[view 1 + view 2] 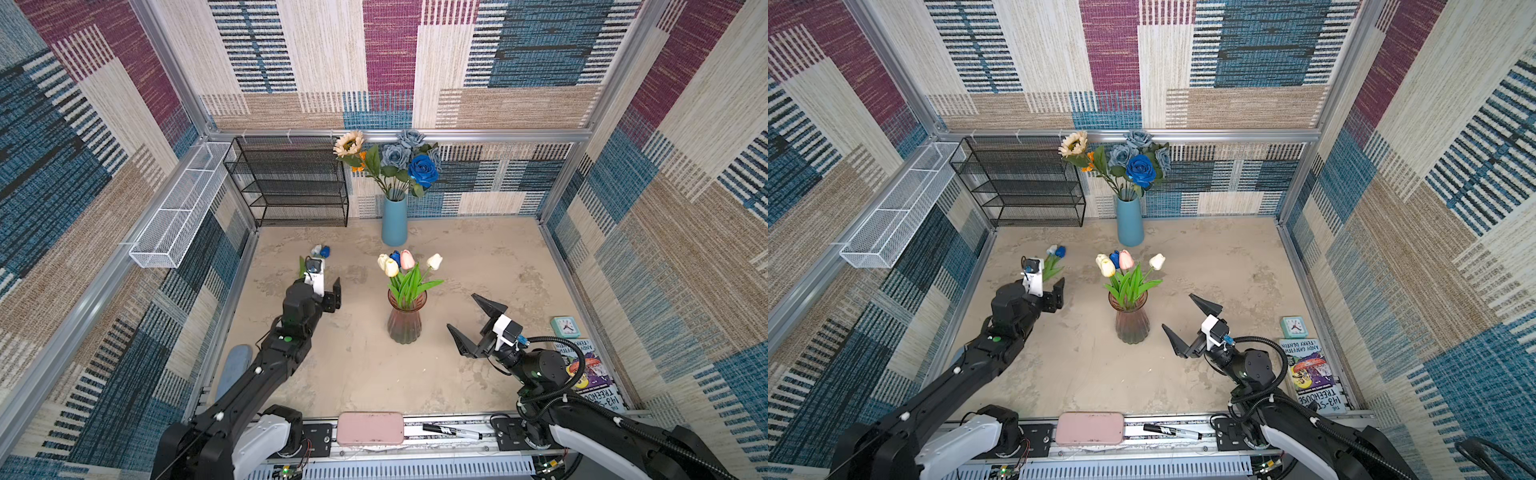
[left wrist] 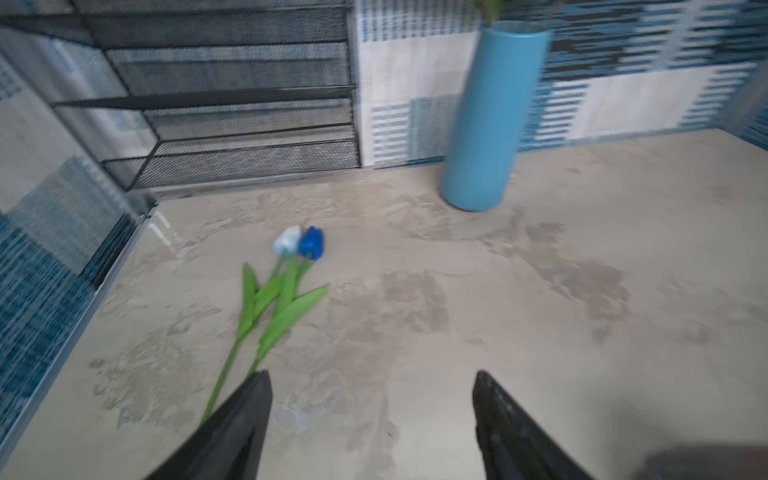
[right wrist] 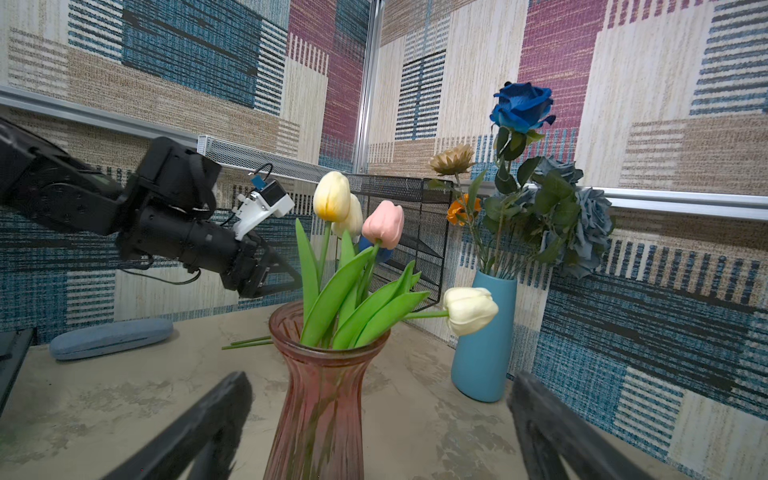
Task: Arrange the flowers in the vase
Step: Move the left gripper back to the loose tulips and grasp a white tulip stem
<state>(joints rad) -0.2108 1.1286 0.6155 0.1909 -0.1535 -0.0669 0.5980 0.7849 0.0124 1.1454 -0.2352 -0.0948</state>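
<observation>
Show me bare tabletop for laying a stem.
Bare: rear right, between the tall blue ceramic vase and the side wall; front, between the pink ribbed glass vase and the pink case. Crowded: around the two lying tulips.

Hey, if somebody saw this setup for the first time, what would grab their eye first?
The tulips standing in the pink glass vase at the middle of the table catch the eye first, with the tall blue vase of roses and a sunflower behind it at the back wall. Next come two loose tulips, pale and dark blue, lying flat on the table just ahead of the open left gripper.
</observation>
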